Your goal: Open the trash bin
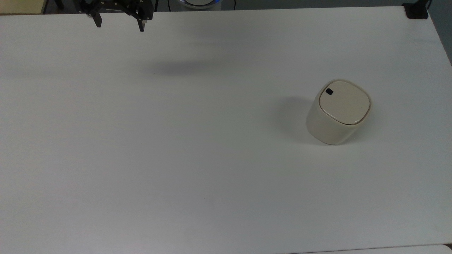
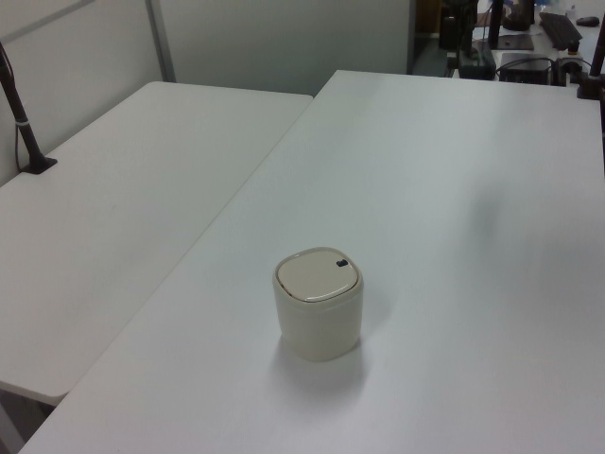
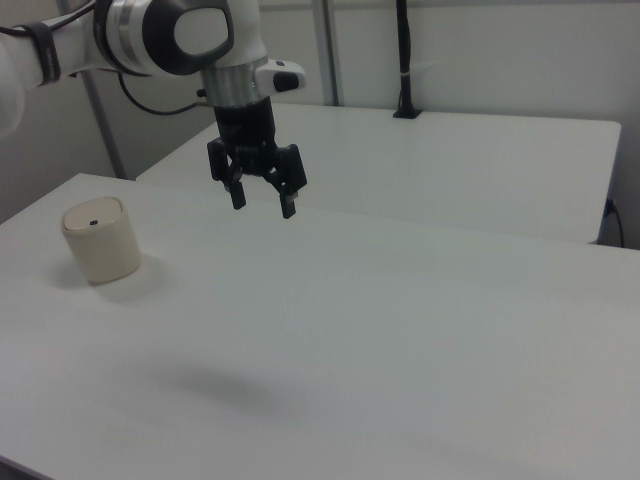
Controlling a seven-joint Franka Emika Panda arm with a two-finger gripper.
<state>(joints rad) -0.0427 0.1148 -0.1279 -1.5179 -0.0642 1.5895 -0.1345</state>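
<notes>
The trash bin (image 1: 337, 113) stands upright on the white table (image 1: 176, 141), toward the top view's right side. Body cream-beige, rounded-square. Its lid (image 1: 344, 102) lies flat and closed, flush with the rim. A small black button (image 1: 329, 91) sits at the lid's corner, on the side of the bin toward the top view's upper left. In the left view the bin (image 2: 319, 305) is near the table's (image 2: 454, 189) edge that adjoins a second white table (image 2: 113, 208); the button (image 2: 341, 264) faces the left view's right. In the right view the bin (image 3: 101, 240) sits at the right view's left, button (image 3: 92, 222) on top.

My gripper (image 1: 120, 25) hangs in the air well apart from the bin, off toward the top view's upper left, over the table's far edge. Fingers spread wide, nothing between them, pointing down. In the right view my gripper (image 3: 262, 204) is well above the tabletop (image 3: 400, 320), to the right of the bin, not touching it. A soft shadow (image 1: 180, 67) lies on the table between the gripper and the bin.
</notes>
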